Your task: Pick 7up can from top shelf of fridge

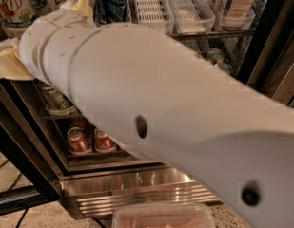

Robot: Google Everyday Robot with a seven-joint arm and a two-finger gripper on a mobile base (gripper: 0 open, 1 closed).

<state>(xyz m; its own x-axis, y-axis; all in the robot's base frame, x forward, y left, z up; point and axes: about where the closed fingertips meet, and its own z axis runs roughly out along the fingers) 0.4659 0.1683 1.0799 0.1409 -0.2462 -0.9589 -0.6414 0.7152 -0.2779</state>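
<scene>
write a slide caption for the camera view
Robot arm fills the frame, gripper at upper left near the 7up can on the top shelf of the fridge

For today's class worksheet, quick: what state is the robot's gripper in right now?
Gripper: open; it sits upper left by the 7up can, mostly hidden behind the arm.
</scene>
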